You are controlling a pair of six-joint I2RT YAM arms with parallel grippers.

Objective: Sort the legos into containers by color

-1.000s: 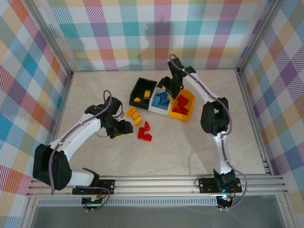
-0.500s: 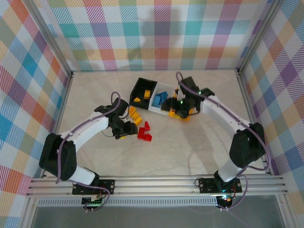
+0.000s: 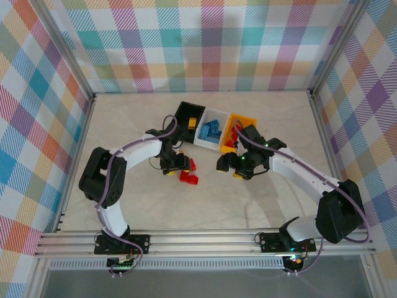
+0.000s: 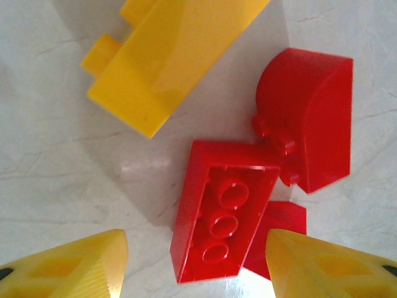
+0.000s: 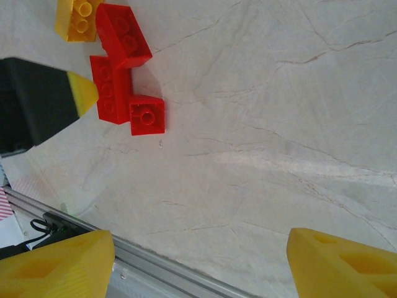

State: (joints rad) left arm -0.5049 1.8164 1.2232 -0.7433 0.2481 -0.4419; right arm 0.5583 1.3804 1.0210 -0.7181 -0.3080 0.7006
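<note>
- Left of centre on the worktop, the left claw hangs low over the loose legos. Its arm is stretched across from the near edge to reach them.
- Seen from that wrist, a yellow brick lies beside the red ones, outside the span of the fingers, so it looks passed over for now.
- This claw is released. Its two yellow fingers stand either side of a red brick without touching it, lined up, I judge, for a pinch across the long sides.
- A curved red brick touches that brick's far corner and another red piece sits tight against its right side. Closing may nudge both.
- At far centre three bins sit side by side: the black bin holds yellow pieces and the white bin holds blue ones. The orange bin is on the right, the likely home for red.
- Right of the red bricks, the right claw hovers over bare worktop, released and holding nothing. It seems parked clear so the arms do not clash.
</note>
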